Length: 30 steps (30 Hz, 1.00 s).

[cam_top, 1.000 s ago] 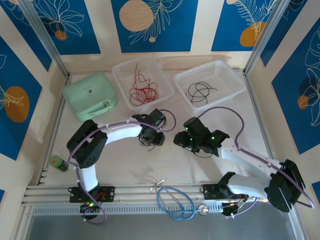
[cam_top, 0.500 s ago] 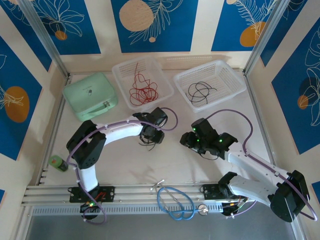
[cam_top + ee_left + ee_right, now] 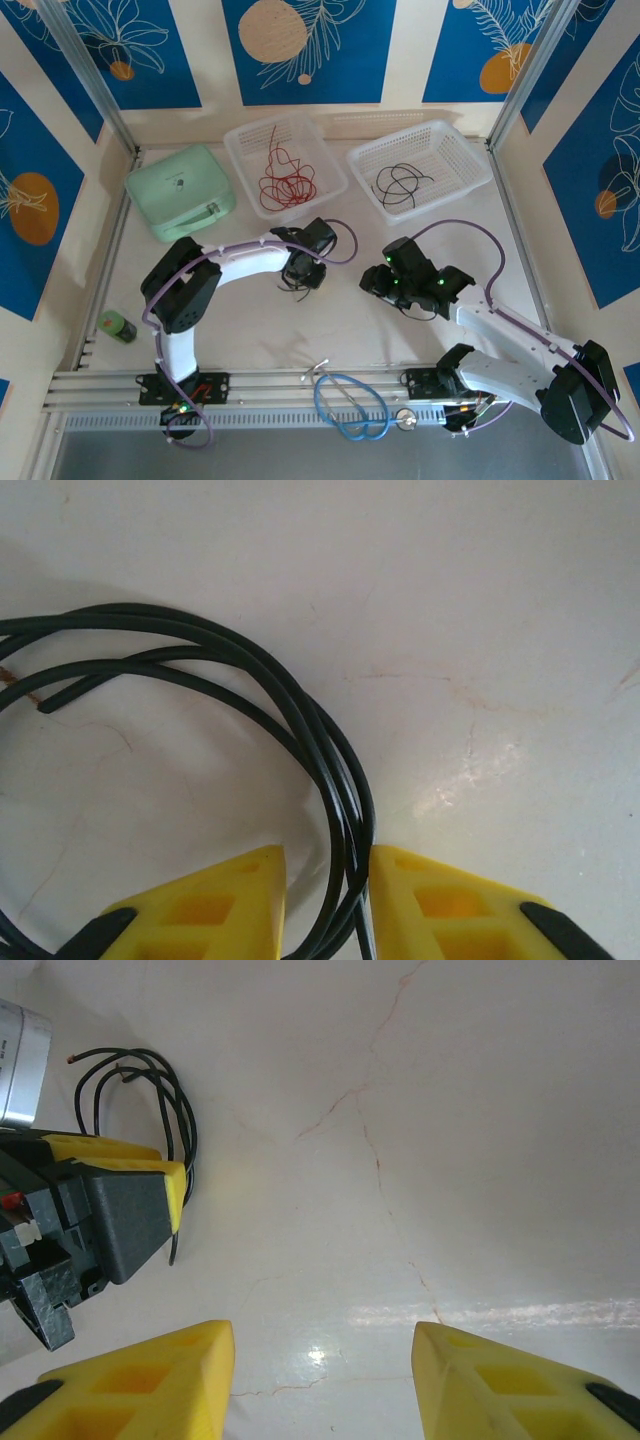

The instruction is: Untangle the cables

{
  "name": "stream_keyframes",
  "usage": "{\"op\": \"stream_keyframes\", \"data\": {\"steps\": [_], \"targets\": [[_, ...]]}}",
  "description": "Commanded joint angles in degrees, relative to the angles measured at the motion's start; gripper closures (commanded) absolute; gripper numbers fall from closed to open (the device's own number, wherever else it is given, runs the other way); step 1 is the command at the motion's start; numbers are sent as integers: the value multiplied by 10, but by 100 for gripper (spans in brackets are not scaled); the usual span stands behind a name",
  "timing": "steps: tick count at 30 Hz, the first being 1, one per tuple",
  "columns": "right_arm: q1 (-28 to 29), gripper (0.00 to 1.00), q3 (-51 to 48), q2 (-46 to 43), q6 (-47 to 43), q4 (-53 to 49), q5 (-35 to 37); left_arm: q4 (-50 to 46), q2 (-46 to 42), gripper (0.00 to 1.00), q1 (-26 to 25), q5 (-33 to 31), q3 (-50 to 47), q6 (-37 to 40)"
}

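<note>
Left gripper [image 3: 326,860]: jaws drawn in narrow, straddling the black cable [image 3: 300,705]. The strands hug the right finger and there's a sliver of gap at the left one, so I can't tell if it's a real pinch. It has barely shifted in the last second.

Right gripper [image 3: 320,1338]: spread wide, empty, over bare table [image 3: 330,330]. It has backed off to the right (most of that early, then parked), so the two grippers now sit further apart. Nothing is strung between them.

The black cable is a small loose coil on the table under the left gripper, mid-scene, with free ends showing. Far side: red cables [image 3: 285,180] in the left basket [image 3: 236,160], black cables [image 3: 400,185] in the right basket [image 3: 445,160].

My read: the left arm is handling this coil solo, and it's the last one outside a basket. It likely belongs in the right basket. The grip looks marginal, so the strands could slip on lift.
</note>
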Motion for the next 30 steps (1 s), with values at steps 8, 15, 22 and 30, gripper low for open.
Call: {"op": "stream_keyframes", "data": {"steps": [8,15,22,30], "targets": [[-1,50,-7,-10,-5,-4,-9,16,2,83,-5,-13,3,7],[0,50,-10,-20,-3,-5,-11,13,-2,87,-5,-19,3,12],[0,50,-16,-40,1,-9,-6,20,0,97,-6,-24,-2,15],[0,50,-19,-37,-10,12,-26,7,-81,100,-7,-38,3,4]]}}
